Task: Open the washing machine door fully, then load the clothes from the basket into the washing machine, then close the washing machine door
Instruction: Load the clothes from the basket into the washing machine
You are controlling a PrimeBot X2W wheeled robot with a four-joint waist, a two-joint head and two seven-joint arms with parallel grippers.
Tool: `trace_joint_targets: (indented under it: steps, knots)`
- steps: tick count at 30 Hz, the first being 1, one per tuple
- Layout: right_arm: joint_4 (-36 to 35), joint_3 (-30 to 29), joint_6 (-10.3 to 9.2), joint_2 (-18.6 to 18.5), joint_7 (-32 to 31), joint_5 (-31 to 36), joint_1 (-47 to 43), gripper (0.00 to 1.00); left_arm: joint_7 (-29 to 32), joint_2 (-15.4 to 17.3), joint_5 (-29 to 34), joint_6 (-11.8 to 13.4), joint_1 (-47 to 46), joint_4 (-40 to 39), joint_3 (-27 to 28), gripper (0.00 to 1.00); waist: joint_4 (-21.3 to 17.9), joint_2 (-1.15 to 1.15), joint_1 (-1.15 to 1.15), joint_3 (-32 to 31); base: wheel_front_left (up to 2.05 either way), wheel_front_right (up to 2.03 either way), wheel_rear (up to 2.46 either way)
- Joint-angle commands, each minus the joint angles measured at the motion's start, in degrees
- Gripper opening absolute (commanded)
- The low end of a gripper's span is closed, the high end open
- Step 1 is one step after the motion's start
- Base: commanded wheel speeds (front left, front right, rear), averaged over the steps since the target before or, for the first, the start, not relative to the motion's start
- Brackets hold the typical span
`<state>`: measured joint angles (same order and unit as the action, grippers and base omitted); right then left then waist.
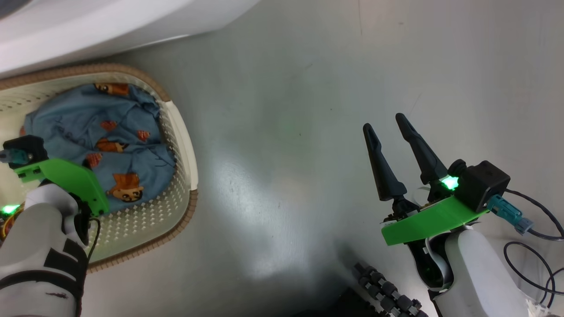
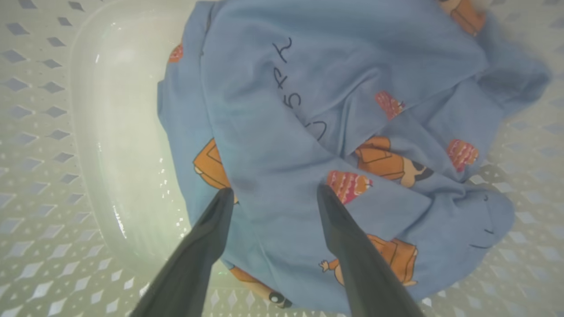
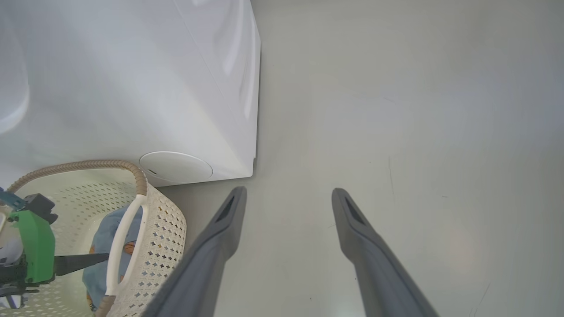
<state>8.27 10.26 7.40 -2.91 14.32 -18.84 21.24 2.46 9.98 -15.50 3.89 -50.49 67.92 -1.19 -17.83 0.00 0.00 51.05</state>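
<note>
The cream perforated basket (image 1: 183, 132) with a brown rim sits on the floor at the left, just below the white washing machine (image 1: 88, 26). Light blue clothes (image 1: 110, 132) printed with orange figures lie crumpled inside it. My left gripper (image 2: 274, 190) is open, both tips just above the blue clothes (image 2: 282, 110), nothing between them. Its green wrist mount (image 1: 66, 176) hides the fingers in the head view. My right gripper (image 1: 385, 122) is open and empty above bare floor, well right of the basket. The right wrist view takes in the washing machine (image 3: 132, 88) and basket (image 3: 163, 237). Only the door's edge is in view.
Grey floor (image 1: 286, 154) stretches wide between the basket and my right arm. A black ribbed part (image 1: 387, 295) sits at the bottom edge. Black cables (image 1: 528, 246) loop by the right forearm. A round white cap (image 3: 176, 167) marks the washer's lower corner.
</note>
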Motion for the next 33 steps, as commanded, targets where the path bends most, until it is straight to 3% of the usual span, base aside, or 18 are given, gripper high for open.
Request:
trace_joint_targets:
  steps: [1,15,33]
  knots:
    - [-1.15,1.06,0.09,0.02,0.68,-0.73,-1.17,1.0,-0.76,1.88,-0.34,0.62,0.58,0.28,0.92,1.0,-0.15,0.0,0.0,0.59,0.0,0.0,0.0]
    - [-1.69,0.69,0.09,0.03,0.68,-0.74,-0.47,1.0,-1.66,2.47,0.0,0.4,-2.79,4.12,-1.07,1.0,-0.46,0.0,0.0,2.34,0.0,0.0,0.0]
    - [-2.62,-0.64,0.09,0.03,0.68,-0.2,-0.41,1.0,-1.07,2.74,0.39,1.99,-4.67,5.53,-3.35,1.0,-0.95,0.0,0.0,3.76,0.0,0.0,0.0]
